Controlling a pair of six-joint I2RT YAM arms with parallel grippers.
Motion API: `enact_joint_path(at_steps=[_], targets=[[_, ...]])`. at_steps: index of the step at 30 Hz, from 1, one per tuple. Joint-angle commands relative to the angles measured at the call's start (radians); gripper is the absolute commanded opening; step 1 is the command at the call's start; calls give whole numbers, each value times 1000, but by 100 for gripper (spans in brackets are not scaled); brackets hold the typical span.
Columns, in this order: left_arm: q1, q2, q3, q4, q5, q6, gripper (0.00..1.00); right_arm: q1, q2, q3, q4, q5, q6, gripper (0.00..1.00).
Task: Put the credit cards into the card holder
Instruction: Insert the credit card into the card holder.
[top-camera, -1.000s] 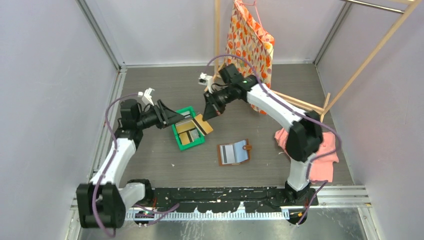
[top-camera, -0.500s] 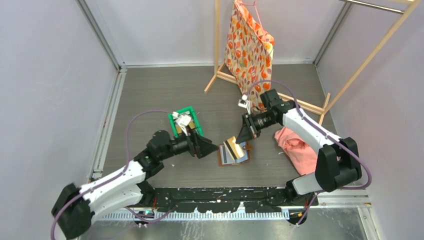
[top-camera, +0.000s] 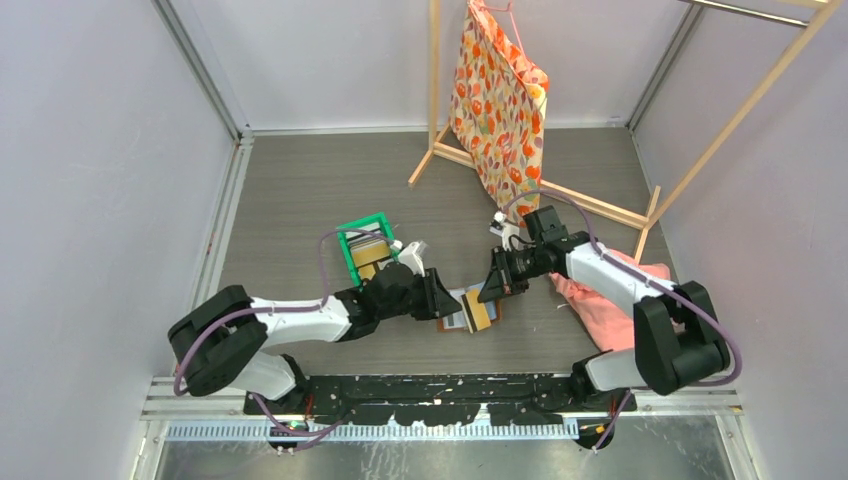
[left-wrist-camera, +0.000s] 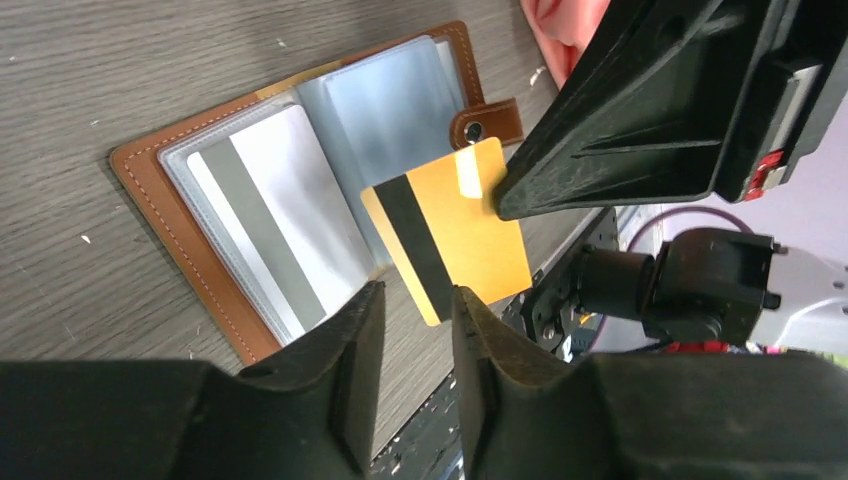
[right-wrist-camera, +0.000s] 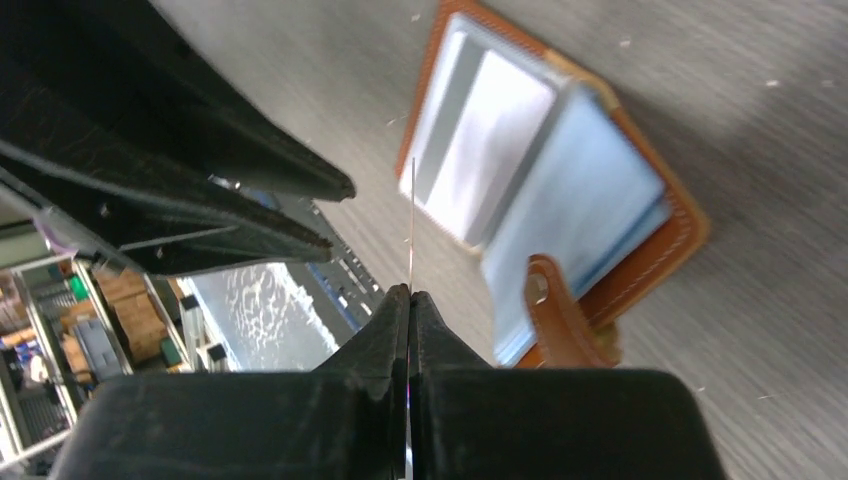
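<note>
Credit card is gold, thin, with one dark stripe.

Overhead and wrist views share the card holder.

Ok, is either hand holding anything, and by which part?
The right hand pinches the gold card at its end far from the black stripe. The left hand is open, gripping nothing.

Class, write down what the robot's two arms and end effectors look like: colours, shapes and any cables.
Both arms, left arm and right arm, have white link shells with bulky black joints. A purple cable loops along each. The left end effector and right end effector are black, each with two tapering wedge-shaped fingers.
</note>
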Motion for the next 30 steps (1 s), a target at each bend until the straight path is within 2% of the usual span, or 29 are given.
enact_joint_path(at_steps=[1, 8, 14, 22, 30], targets=[[-5, 53, 68, -45, -67, -66, 30, -17, 83, 23, 68, 75, 43, 1], [-5, 115, 134, -234, -120, -113, 21, -48, 144, 34, 61, 70, 51, 1], [-5, 140, 160, -310, -160, -127, 20, -58, 179, 42, 63, 69, 65, 1], [-1, 180, 218, -400, -154, -145, 19, -63, 249, 73, 53, 34, 70, 1], [5, 197, 264, -491, -132, -158, 17, -78, 243, 82, 49, 62, 61, 1]])
